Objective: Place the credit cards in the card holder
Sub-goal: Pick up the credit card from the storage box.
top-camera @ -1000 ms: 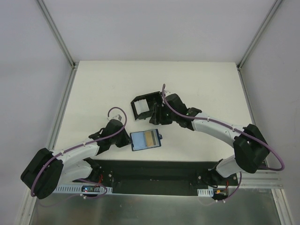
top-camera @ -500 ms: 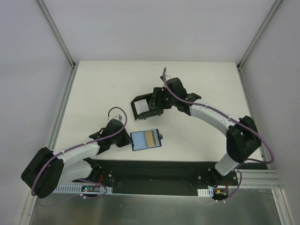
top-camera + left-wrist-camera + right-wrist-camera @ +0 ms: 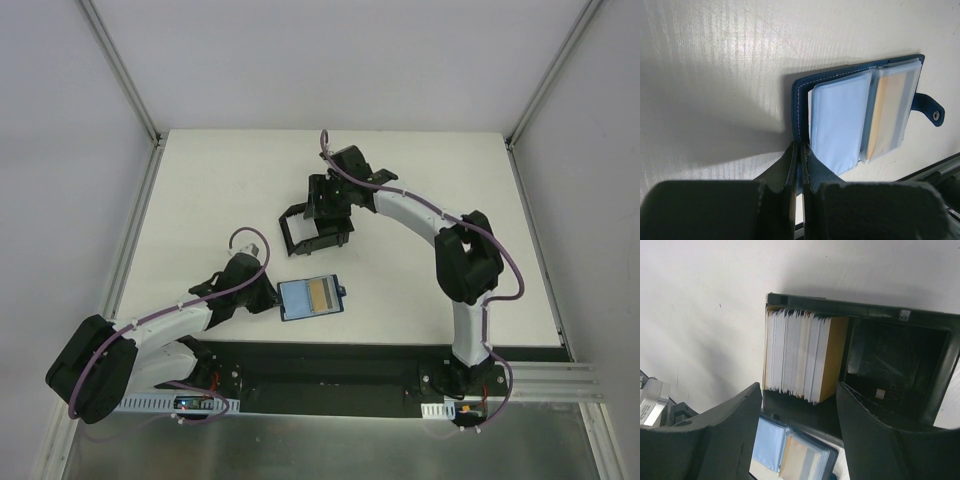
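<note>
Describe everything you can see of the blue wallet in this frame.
The wallet is dark blue and leather-looking, with pale stitching along its edge. It lies open and flat on the white table, near the arm bases. Inside are clear plastic sleeves: one looks pale blue, the other shows tan. A snap tab sticks out of one side; at the opposite side the left end effector is shut on the cover's edge. Nothing else touches it.

Robotics lab test cell: white table (image 3: 450, 170), grey panel walls (image 3: 60, 150), aluminium frame posts (image 3: 120, 70).
</note>
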`<state>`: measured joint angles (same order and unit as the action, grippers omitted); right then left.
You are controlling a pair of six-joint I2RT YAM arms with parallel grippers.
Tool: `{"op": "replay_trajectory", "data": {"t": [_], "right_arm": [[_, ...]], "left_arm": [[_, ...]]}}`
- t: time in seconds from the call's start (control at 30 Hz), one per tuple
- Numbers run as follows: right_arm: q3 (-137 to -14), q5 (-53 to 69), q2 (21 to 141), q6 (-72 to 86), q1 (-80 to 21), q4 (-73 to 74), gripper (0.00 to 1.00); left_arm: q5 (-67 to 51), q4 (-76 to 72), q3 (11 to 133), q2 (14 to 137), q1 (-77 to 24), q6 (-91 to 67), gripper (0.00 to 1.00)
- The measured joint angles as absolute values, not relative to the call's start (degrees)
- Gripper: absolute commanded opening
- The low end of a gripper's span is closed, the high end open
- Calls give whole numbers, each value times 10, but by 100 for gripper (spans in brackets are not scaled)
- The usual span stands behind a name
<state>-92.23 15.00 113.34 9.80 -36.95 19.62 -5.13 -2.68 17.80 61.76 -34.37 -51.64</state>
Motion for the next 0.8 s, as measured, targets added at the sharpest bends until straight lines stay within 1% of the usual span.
{"op": "replay_trajectory", "data": {"t": [0.37, 0.67, 0.8], "right_arm": [[-975, 182, 1223, 94, -360, 213, 64], [-978, 209, 1247, 96, -359, 212, 64], [-977, 224, 1247, 98, -359, 198, 61]], "left_arm": [[-55, -26, 178, 618, -336, -516, 0], [-57, -26, 178, 618, -333, -515, 0], [-57, -26, 178, 618, -333, -515, 0]]}}
